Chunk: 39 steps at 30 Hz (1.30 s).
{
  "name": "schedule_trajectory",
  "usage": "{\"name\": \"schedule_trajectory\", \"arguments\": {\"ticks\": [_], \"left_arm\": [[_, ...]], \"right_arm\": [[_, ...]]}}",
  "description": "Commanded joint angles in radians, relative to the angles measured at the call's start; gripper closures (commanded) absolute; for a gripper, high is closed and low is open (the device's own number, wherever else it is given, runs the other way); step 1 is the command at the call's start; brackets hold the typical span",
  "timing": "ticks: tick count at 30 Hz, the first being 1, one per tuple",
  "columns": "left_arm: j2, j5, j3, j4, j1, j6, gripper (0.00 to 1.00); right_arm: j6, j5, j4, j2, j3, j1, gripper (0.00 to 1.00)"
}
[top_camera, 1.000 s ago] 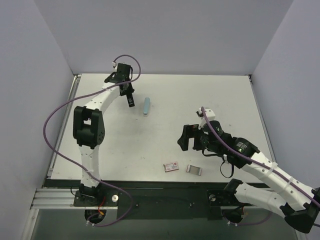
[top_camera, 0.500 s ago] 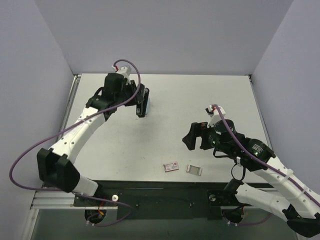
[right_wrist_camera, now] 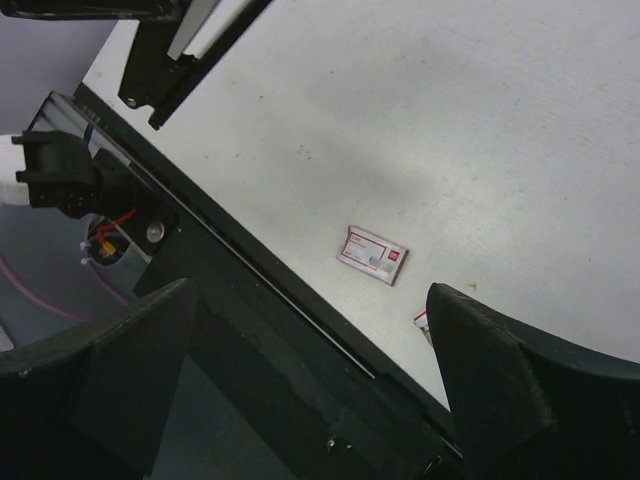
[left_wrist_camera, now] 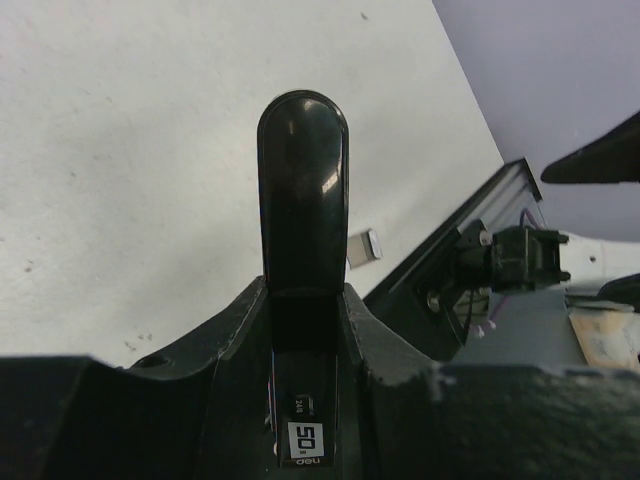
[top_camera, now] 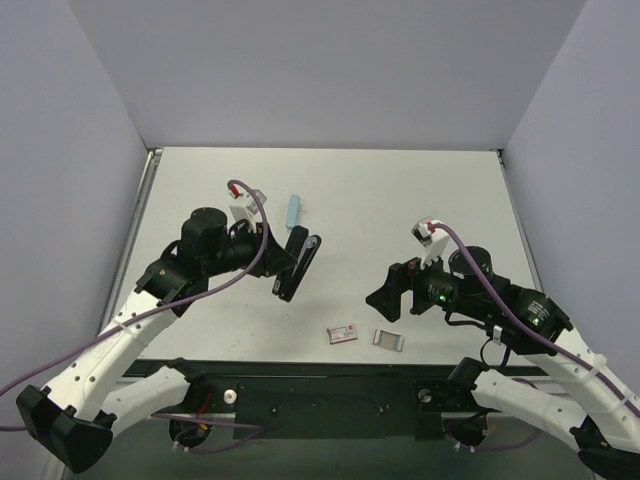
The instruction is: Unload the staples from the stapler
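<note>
My left gripper (top_camera: 283, 264) is shut on a black stapler (top_camera: 300, 262) and holds it above the table's middle left. In the left wrist view the stapler's glossy top (left_wrist_camera: 303, 190) sticks out forward from between my fingers (left_wrist_camera: 225, 330). The right wrist view shows the stapler (right_wrist_camera: 190, 45) at the top left, its two halves slightly apart. No loose staples show. Open and holding nothing, my right gripper (top_camera: 388, 296) hangs over the table's front right, and in its own wrist view this right gripper (right_wrist_camera: 310, 330) looks down at the front edge.
A small red-and-white box (top_camera: 343, 333) (right_wrist_camera: 373, 254) lies near the front edge. Next to it is a small grey box (top_camera: 389, 340) (left_wrist_camera: 365, 246). A light blue oblong thing (top_camera: 293, 212) lies further back. The black front rail (top_camera: 330, 375) borders the table.
My left arm has swung from the back left toward the table's middle, carrying the stapler. My right gripper has drifted slightly toward the front edge.
</note>
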Motion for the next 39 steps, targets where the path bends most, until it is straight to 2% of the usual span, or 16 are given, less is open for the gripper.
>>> {"name": "schedule_trajectory", "arguments": {"ticks": [1,13,21,25,30,33,39], "left_arm": [[-0.078,0.169,-0.052,0.152,-0.026,-0.037,1.0],[-0.179,0.372,-0.179,0.233,-0.148,-0.017,1.0],[-0.227,0.413,-0.231,0.27,-0.21,-0.003,1.0],[-0.245,0.432,-0.242,0.29,-0.239,0.006,1.0],[-0.282,0.447,-0.239,0.313,-0.256,0.018,1.0],[-0.297,0.449,-0.242,0.324,-0.259,0.018,1.0],[-0.304,0.464,-0.254,0.367,-0.274,0.006,1.0]], "right_arm": [[-0.074,-0.151,0.03,-0.008,0.04,0.003,0.06],[-0.246,-0.357,0.092,0.061,0.072,0.009,0.11],[-0.37,-0.446,0.066,0.141,0.161,0.033,0.13],[-0.434,-0.498,0.049,0.167,0.175,0.046,0.18],[-0.462,-0.518,0.049,0.197,0.187,0.072,0.21],[-0.476,-0.528,0.049,0.216,0.195,0.085,0.26],[-0.48,-0.532,0.073,0.253,0.2,0.121,0.29]]}}
